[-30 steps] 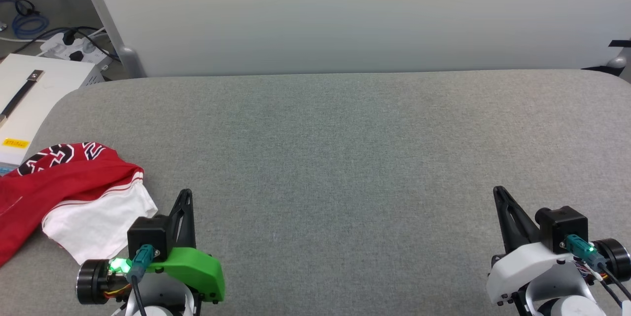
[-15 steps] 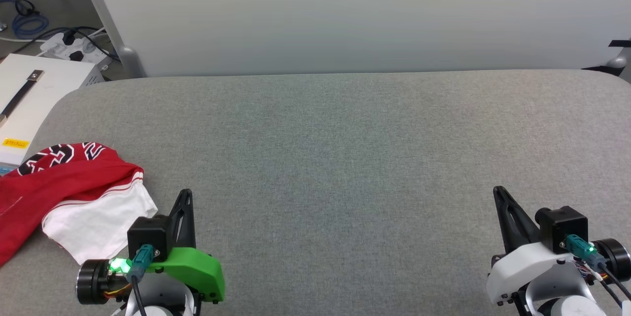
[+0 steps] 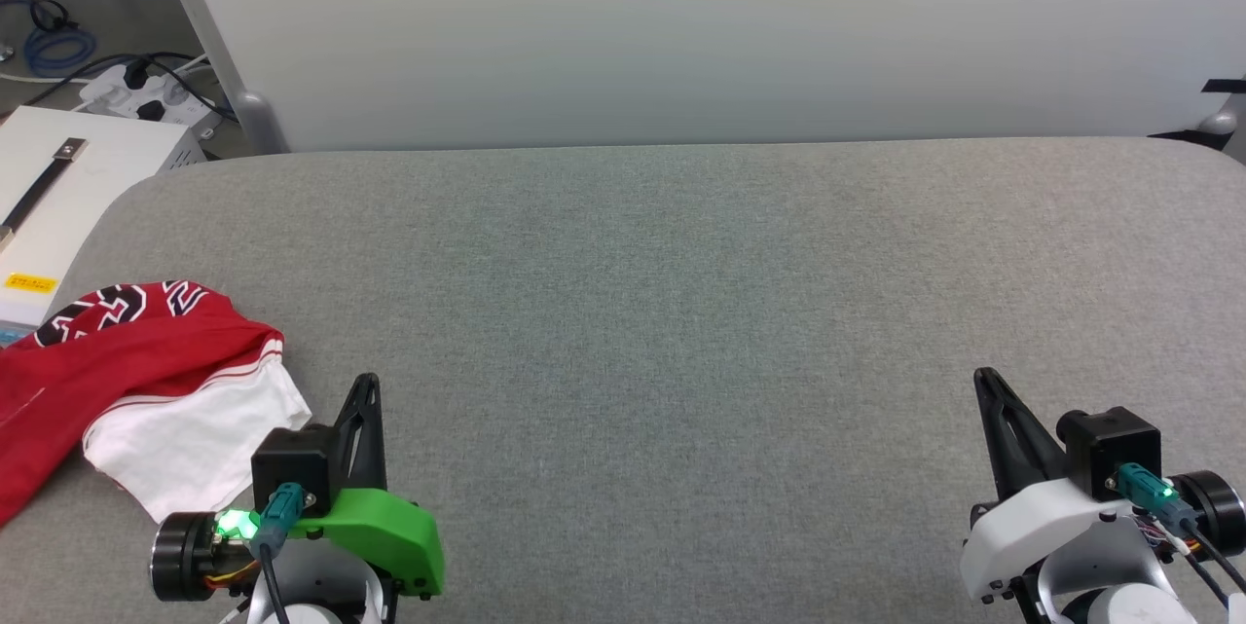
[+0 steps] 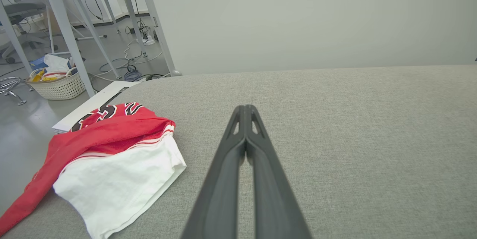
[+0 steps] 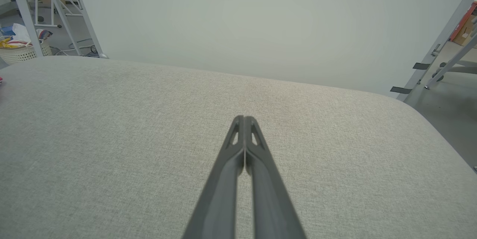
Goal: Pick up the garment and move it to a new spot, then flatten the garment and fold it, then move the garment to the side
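Grey cushion [image 3: 681, 293] carrying garment [image 3: 146, 381], bunching at near-left corner, draping over left edge. Left gripper [image 3: 366, 383] sitting just right of white sleeve, jaws pressed together, empty. Right gripper [image 3: 981, 377] likewise closed, empty, well apart; left arm being nearer.

I see my black-fingered left gripper [image 3: 367, 388] on a bright green cover [image 3: 384, 527] with a teal plug [image 3: 277, 510], and my matching right gripper [image 3: 985, 381] on a white cover [image 3: 1032, 522].
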{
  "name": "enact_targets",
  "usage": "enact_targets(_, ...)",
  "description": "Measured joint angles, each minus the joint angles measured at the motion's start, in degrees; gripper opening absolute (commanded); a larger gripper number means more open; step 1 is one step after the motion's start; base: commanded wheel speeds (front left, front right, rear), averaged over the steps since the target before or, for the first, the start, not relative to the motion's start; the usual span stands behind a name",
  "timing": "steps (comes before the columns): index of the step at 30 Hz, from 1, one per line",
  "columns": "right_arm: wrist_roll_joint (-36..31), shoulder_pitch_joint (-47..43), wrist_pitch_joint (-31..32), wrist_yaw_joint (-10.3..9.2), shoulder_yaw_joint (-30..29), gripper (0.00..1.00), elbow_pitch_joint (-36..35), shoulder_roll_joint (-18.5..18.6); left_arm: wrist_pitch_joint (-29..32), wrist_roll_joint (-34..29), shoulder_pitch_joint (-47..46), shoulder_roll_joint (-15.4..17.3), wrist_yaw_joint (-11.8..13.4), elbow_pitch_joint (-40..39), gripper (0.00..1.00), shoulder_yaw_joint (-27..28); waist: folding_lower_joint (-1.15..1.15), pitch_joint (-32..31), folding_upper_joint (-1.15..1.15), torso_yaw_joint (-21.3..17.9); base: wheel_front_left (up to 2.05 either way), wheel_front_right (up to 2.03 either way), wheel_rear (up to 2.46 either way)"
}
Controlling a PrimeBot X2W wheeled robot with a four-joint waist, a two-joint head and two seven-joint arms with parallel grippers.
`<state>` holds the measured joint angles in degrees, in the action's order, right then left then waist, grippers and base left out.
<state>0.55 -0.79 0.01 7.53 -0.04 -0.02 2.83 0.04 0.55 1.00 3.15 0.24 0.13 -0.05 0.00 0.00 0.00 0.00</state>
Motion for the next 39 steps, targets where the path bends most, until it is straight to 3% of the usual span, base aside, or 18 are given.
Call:
enact_targets(15,0.00,0.00,0.00,0.00,0.01,0.00,0.00,0.00,0.00,0.00,0.00,0.00,0.00,0.00,0.00,0.00,0.00,0.00,0.00,0.00,0.00,0.00,0.00)
enact_targets(16,0.02,-0.01,0.00,0.00,0.00,1.00,0.00,0.00,0.00,0.01,0.02,0.01,0.00,0.01,1.00,0.00,0.00,0.00,0.00,0.00,0.00,0.00,0.00)
enact_targets(39,3.02,-0.01,-1.86,0.00,0.11,1.00,0.94,-0.01,-1.89,1.63,0.03,0.01,-0.65,0.98,1.00,-0.24,0.00,-0.12,0.00,0.04,0.00,0.00,0.00)
